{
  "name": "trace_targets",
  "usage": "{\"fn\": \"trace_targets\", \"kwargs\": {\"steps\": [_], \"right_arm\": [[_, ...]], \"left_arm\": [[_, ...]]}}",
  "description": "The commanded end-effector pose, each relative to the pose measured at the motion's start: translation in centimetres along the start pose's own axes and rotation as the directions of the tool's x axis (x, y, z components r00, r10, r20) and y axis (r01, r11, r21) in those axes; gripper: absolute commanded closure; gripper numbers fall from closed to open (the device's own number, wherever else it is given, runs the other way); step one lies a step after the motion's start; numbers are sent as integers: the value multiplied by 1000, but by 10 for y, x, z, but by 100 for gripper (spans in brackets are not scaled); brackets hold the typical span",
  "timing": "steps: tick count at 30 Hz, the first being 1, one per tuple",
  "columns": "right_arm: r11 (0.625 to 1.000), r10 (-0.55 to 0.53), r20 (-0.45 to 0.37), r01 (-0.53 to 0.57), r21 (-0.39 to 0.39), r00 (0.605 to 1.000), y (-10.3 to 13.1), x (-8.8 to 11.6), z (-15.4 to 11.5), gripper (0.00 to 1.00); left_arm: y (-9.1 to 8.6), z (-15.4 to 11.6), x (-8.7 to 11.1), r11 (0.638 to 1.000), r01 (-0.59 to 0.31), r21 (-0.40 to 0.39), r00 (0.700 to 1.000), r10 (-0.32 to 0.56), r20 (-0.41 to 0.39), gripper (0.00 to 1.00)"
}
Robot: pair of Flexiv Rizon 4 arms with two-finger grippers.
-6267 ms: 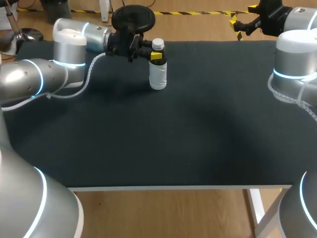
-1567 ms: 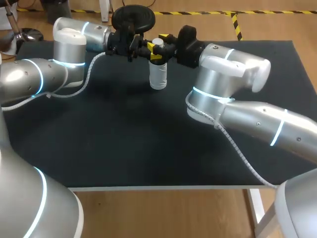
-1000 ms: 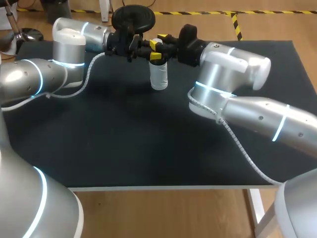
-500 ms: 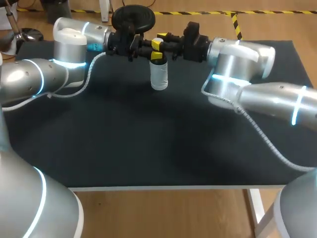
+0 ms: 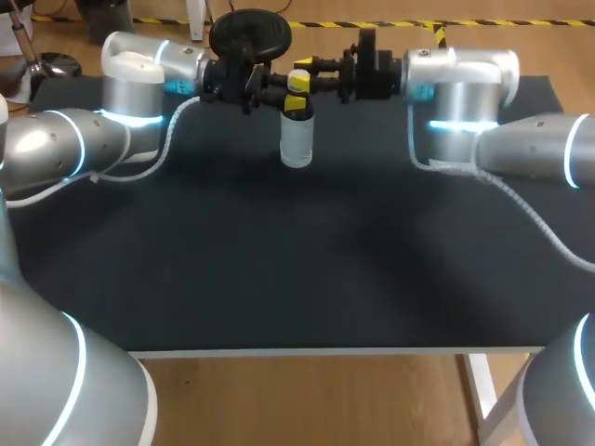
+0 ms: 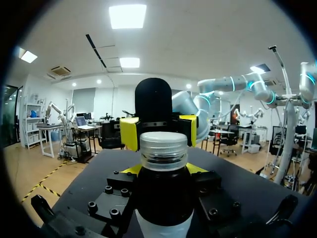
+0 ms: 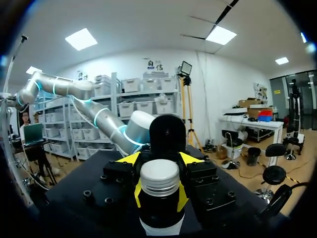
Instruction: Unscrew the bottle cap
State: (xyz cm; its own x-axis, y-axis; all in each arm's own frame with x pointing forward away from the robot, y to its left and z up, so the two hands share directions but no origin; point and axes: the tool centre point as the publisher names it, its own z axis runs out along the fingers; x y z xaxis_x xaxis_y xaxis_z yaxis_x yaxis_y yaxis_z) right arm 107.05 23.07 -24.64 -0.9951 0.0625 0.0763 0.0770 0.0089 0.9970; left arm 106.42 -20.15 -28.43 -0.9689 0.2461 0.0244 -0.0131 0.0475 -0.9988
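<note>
Head camera overhead, behind; wrist cameras close, opposed, sharing bottle [image 6: 163, 201], cap [image 6: 163, 148].

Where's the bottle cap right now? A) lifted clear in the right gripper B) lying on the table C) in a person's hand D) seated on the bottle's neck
D: both wrist views show the bottle cap seated on the neck of the upright bottle.

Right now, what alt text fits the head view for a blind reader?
A white bottle stands upright near the far edge of the black table, its neck held by the left fingers. The right arm is at its cap from the opposite side.
</note>
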Motion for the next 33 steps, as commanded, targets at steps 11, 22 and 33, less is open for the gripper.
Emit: {"fn": "trace_targets", "kwargs": {"steps": [11,22,33], "right_arm": [[999,-33,-541,19,-31,841,26,-15,-4,100],[997,-51,-393,71,35,918,44,-29,-59,100],[993,44,-91,-34,112,995,-15,-27,-185,100]], "left_arm": [[0,-2,2,1000,0,1,1000,0,-10,100],[0,-2,2,1000,0,1,1000,0,-10,100],[0,-2,2,1000,0,1,1000,0,-10,100]]}}
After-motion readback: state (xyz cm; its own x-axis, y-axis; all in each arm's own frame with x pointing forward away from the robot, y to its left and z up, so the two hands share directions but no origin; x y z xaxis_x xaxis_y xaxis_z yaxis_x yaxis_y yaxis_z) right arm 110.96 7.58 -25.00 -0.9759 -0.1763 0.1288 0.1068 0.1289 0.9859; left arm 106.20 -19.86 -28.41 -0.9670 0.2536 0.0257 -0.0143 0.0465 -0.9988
